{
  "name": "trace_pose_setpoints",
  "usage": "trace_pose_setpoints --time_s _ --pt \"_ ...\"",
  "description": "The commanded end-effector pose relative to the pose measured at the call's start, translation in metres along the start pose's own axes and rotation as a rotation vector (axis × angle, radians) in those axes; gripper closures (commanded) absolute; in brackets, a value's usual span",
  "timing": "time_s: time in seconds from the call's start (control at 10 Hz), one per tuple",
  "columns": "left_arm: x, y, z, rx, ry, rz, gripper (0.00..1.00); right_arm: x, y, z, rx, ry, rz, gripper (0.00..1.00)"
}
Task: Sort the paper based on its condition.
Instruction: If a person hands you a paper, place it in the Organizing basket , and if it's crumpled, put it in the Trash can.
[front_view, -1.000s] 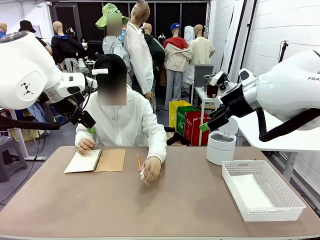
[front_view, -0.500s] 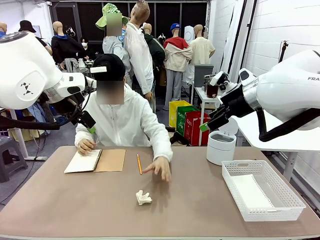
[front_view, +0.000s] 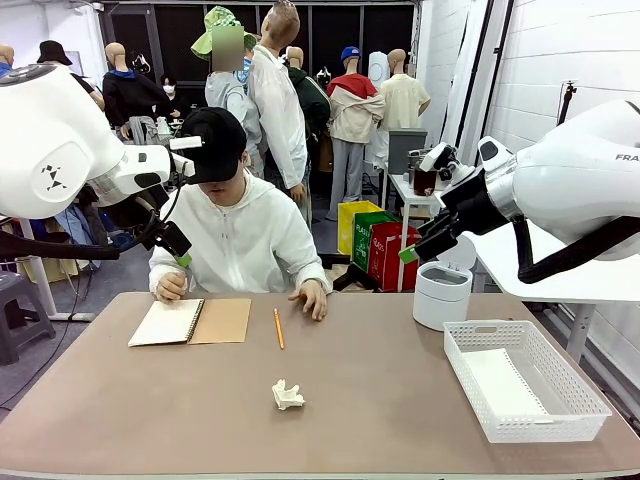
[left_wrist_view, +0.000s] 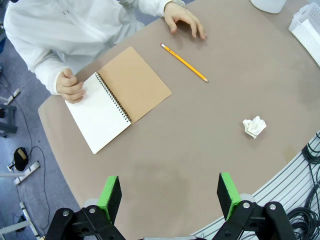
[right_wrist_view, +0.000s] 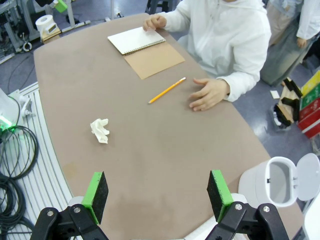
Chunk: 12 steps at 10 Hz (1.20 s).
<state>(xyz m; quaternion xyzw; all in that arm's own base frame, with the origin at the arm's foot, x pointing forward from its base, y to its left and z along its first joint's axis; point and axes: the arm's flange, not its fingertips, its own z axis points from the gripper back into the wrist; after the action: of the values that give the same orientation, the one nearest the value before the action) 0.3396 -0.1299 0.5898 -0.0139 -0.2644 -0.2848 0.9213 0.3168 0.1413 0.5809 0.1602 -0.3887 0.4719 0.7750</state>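
Lying near your edge of the surface (front_view: 420, 420), the crumpled paper (front_view: 287, 395) has just been dropped; farther off the person's hand (front_view: 311, 297) has pulled back; both jaws hang wide open and empty, so bin (front_view: 441, 295) it

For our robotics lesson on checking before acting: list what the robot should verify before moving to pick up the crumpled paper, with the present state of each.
1. Crumpled paper lies free on the table, nothing on it: ok.
2. Person's hand is off the paper, back near the far edge: ok.
3. Left pincer open, holding nothing: ok.
4. Right pincer open, holding nothing: ok.
5. White bin has its lid up: ok.
6. White basket already holds a flat sheet; room for more: cannot tell.
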Motion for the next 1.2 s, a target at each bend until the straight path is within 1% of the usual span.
trace_pose_setpoints --time_s 0.0,0.4,0.6,0.9,1.1 --pt "0.0 0.001 0.001 -0.001 -0.002 -0.002 0.0 0.0 0.0 0.0 -0.004 0.002 0.0 0.0" --pt "0.0 0.001 0.001 -0.001 -0.002 -0.002 0.0 0.0 0.0 0.0 0.0 0.0 0.0 0.0" --pt "0.0 0.001 0.001 -0.001 -0.002 -0.002 0.0 0.023 0.001 -0.021 0.047 0.073 0.086 0.0" --pt "0.0 0.001 0.001 -0.001 -0.002 -0.002 0.0 0.061 0.008 -0.073 0.124 0.233 0.245 0.0" --pt "0.0 0.001 0.001 -0.001 -0.002 -0.002 0.0 0.072 0.02 -0.113 0.146 0.31 0.337 0.0"
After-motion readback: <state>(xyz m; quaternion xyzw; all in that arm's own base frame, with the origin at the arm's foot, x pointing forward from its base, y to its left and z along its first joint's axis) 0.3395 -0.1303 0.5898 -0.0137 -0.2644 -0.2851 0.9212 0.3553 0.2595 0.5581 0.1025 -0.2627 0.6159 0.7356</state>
